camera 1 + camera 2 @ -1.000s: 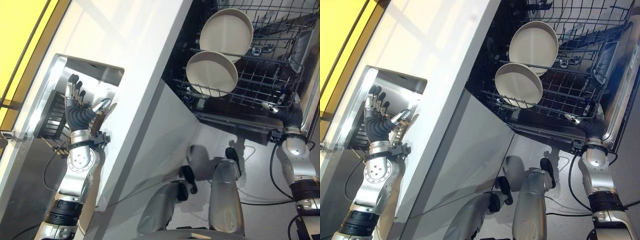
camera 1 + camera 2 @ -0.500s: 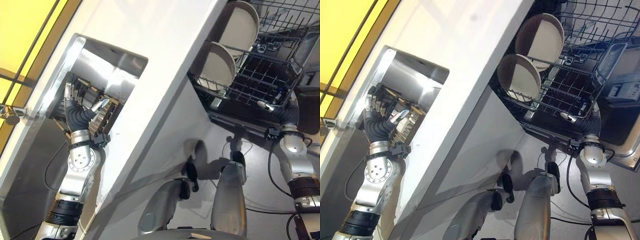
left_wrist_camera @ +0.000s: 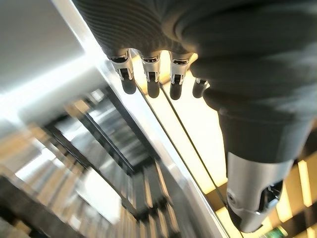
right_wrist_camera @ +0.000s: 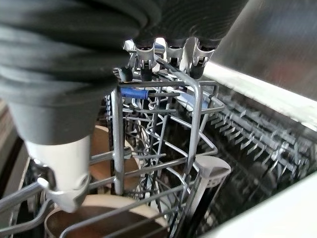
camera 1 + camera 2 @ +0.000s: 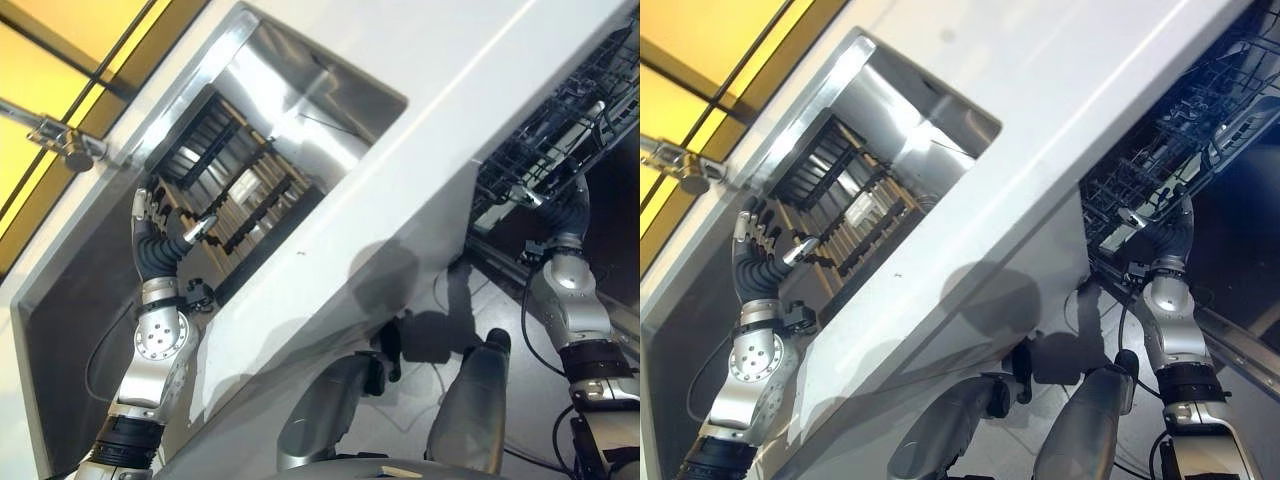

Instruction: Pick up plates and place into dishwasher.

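My left hand (image 5: 150, 240) is raised over the steel sink (image 5: 300, 100), beside a dark drying rack (image 5: 215, 150) with brownish slats. Its fingers (image 3: 176, 84) are straight, the thumb stands apart, and it holds nothing. My right hand (image 5: 565, 215) is at the front rim of the dishwasher rack (image 5: 530, 160). Its fingers (image 4: 198, 59) reach to the top wire (image 4: 195, 129) and its thumb (image 4: 64, 168) sticks out below, with nothing held. Two beige plates (image 4: 114, 163) lie tilted, face up, in that rack, one (image 4: 99, 218) nearer the hand.
The white countertop (image 5: 450, 120) runs diagonally between the sink and the dishwasher and hides most of the rack. A steel tap (image 5: 60, 140) stands at the sink's far rim before a yellow wall. A grey plastic cup-shaped part (image 4: 210, 171) sits in the rack.
The camera has swung toward the sink, which now shows larger; the dishwasher's plates have slid behind the countertop. My left hand has moved from over the sink rack to its left edge, my right stays at the dishwasher rack's rim.
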